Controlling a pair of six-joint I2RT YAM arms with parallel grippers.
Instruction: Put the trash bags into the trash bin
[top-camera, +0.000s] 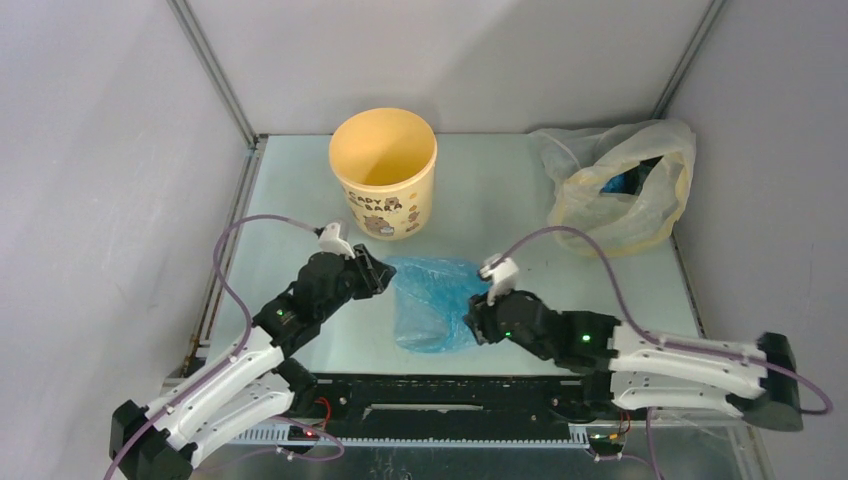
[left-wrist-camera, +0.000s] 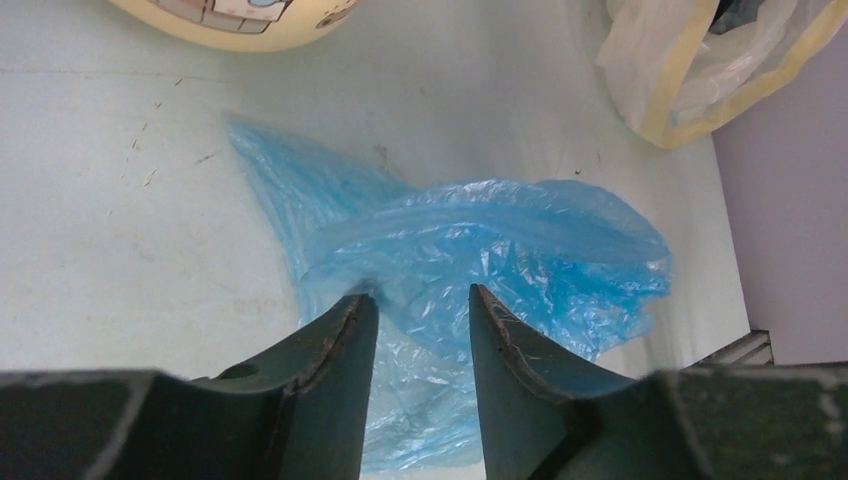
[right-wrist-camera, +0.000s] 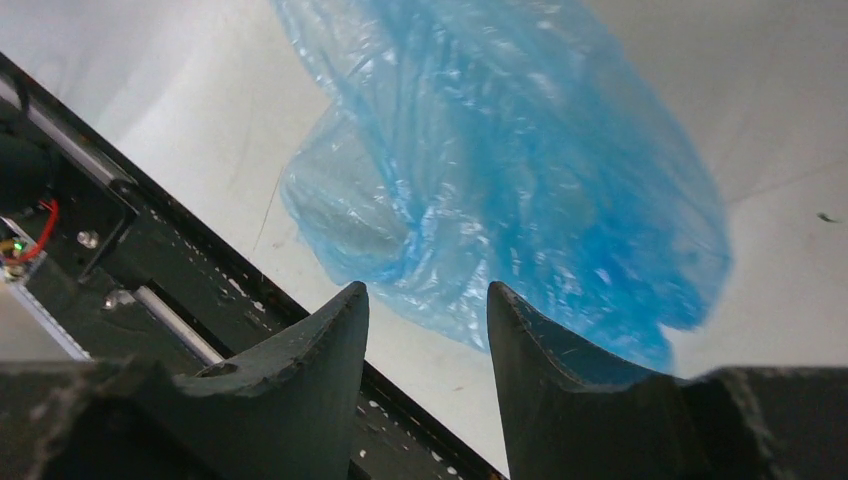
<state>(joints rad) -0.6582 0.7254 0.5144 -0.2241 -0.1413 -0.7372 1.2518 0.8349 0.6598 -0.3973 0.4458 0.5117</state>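
Observation:
The blue trash bag (top-camera: 435, 300) lies flat and wrinkled on the table between my two grippers. It also shows in the left wrist view (left-wrist-camera: 480, 250) and the right wrist view (right-wrist-camera: 520, 170). The yellow-orange trash bin (top-camera: 384, 170) stands upright behind it; its base shows in the left wrist view (left-wrist-camera: 240, 20). My left gripper (top-camera: 385, 275) is open at the bag's left edge, its fingers over the film (left-wrist-camera: 418, 300). My right gripper (top-camera: 472, 325) is open at the bag's near right edge, jaws above the film (right-wrist-camera: 428, 295). Neither holds anything.
A larger pale yellowish see-through bag (top-camera: 620, 185) with something blue inside sits at the far right; it also shows in the left wrist view (left-wrist-camera: 700, 70). The dark rail of the table's near edge (right-wrist-camera: 150, 230) runs just below the blue bag.

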